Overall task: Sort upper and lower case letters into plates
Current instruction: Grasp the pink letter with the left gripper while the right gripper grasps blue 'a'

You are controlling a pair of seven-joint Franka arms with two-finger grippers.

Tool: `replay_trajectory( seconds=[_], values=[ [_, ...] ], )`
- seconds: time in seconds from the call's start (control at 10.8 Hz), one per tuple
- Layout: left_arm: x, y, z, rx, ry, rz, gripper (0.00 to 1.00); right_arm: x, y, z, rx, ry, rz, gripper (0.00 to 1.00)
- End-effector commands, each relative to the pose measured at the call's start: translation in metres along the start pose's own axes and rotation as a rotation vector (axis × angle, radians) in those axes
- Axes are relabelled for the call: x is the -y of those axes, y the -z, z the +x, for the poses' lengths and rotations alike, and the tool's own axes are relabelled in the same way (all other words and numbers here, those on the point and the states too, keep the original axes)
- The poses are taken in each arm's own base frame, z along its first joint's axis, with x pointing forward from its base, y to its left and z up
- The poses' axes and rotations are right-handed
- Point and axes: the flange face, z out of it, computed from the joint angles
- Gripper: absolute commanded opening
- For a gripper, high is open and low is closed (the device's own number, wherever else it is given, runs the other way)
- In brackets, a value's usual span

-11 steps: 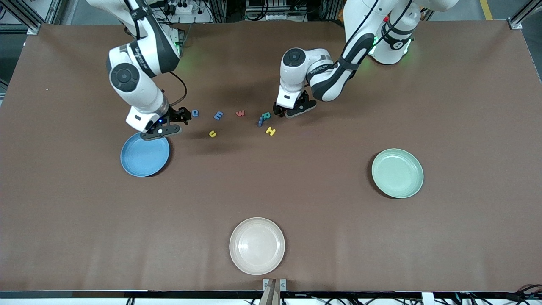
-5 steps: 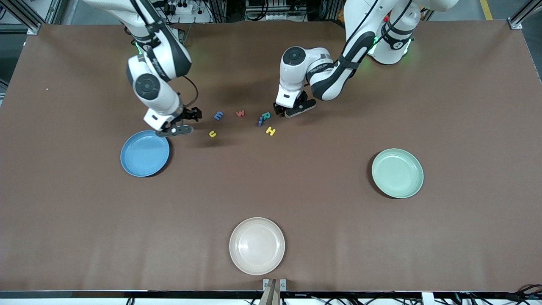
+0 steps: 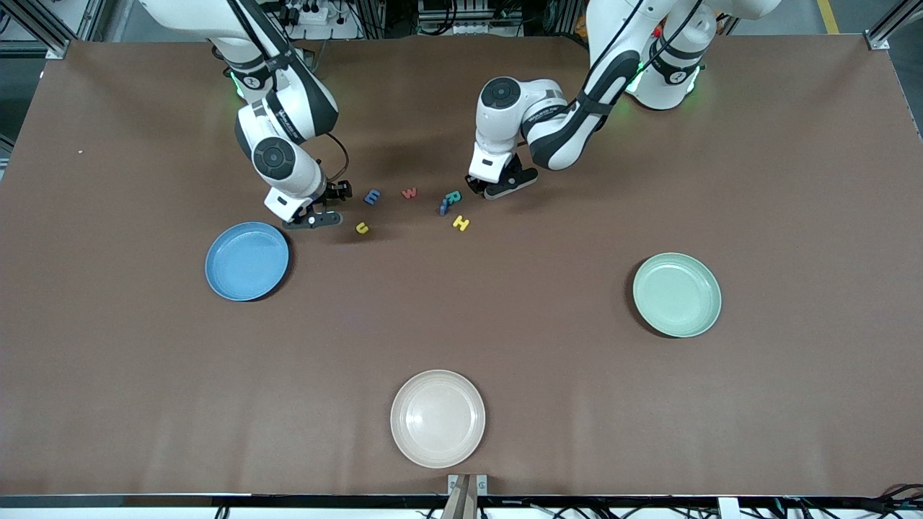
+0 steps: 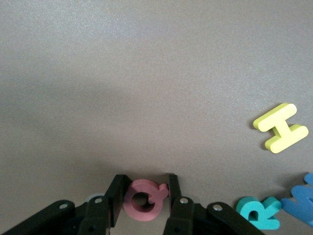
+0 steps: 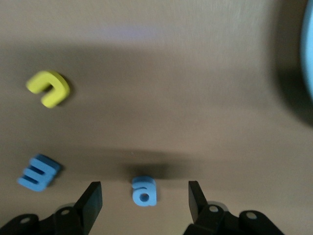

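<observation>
Moved since a second ago: right hand (image 3: 326,207) gone from over the blue plate's (image 3: 246,261) rim toward the row of letters; left hand (image 3: 492,189) hardly shifted.
Step in hand: both arms at the pick stage, right lining up on a letter, left closing on one (nothing in either sorting plate yet).
Right hand: fingers spread wide, low over the worktop (image 3: 548,375), straddling the small blue letter (image 5: 144,190) without touching it.
Left hand: fingers set close on either side of the pink letter (image 4: 143,199), which sits on the worktop between them, and now closing to grip it.
Next move, right: probably lower a little, close on the blue letter, lift, carry to a plate.
Next move, left: probably finish clenching on the pink letter, then lift clear of the teal R (image 4: 257,212) just beside it.
Letters: in a loose row near the robots' edge of the worktop, about midway along it; blue E (image 3: 371,196), red W (image 3: 409,192), teal R, yellow H (image 3: 461,223), yellow U (image 3: 362,228), another blue piece beside the R.
Plates: blue plate toward the right arm's end; mint green plate (image 3: 676,294) toward the left arm's end; cream plate (image 3: 438,418) by the camera-side edge.
Arm pose: right arm bent steeply down at the wrist; left arm folded low, elbow out over the worktop.
</observation>
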Motion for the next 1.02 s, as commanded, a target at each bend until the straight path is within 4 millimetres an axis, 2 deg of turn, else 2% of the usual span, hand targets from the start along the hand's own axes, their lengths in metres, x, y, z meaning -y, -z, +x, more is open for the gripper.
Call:
replay_trajectory(
  seconds=[0.0,0.18,0.28,0.37,0.46,0.55,0.65,0.92],
  values=[
    [0.006,-0.01,0.004,-0.004,-0.001,0.012,0.09,0.001,-0.019,-0.01,0.047,-0.011,0.003,0.71],
    [0.01,0.0,0.037,-0.022,-0.049,0.01,0.06,0.006,-0.021,-0.014,0.07,-0.001,-0.004,0.64],
    [0.013,0.0,0.046,-0.026,-0.07,0.025,0.06,0.007,-0.023,-0.014,0.073,-0.001,-0.004,0.62],
    [0.018,0.004,0.066,-0.035,-0.086,0.042,0.06,0.01,-0.023,-0.015,0.074,0.007,-0.005,0.58],
    [0.025,0.012,0.085,-0.048,-0.104,0.074,0.02,0.012,-0.024,-0.016,0.076,0.011,-0.005,0.56],
    [0.029,0.024,0.102,-0.067,-0.131,0.106,0.01,0.012,-0.025,-0.016,0.079,0.01,-0.006,0.54],
    [0.039,0.032,0.126,-0.071,-0.171,0.134,0.0,0.013,-0.027,-0.016,0.081,0.012,-0.005,0.52],
    [0.062,0.051,0.178,-0.076,-0.247,0.162,0.0,0.017,-0.029,-0.015,0.078,0.015,0.003,0.46]
  ],
)
